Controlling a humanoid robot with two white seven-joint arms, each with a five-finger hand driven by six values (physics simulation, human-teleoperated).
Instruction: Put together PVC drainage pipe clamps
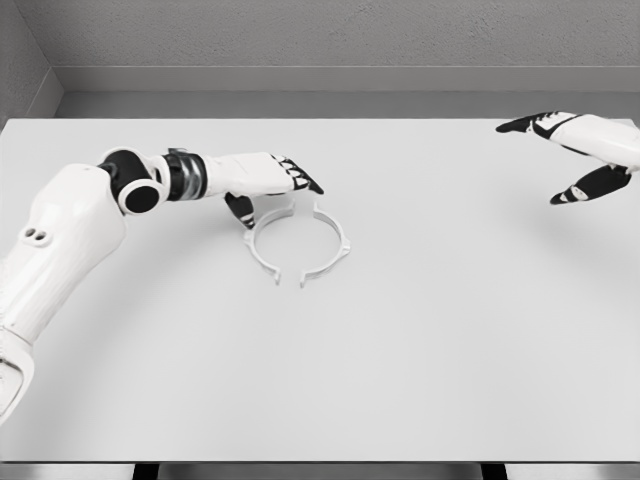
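The white pipe clamp (298, 246) is lying flat on the white surface (420, 360), a little left of the middle. It is a ring made of 2 curved halves, with a gap facing the robot and another gap at the far side.

The left hand (275, 185) is sitting right at the far left edge of the ring. Its fingers are reaching out over the rim and its thumb is pointing down beside it. It is looking loose, not gripping yet.

The right hand (585, 150) is hanging far off at the right, fingers spread, holding nothing.

So the left hand is much nearer, and the clamp is lying just in front of and below it.
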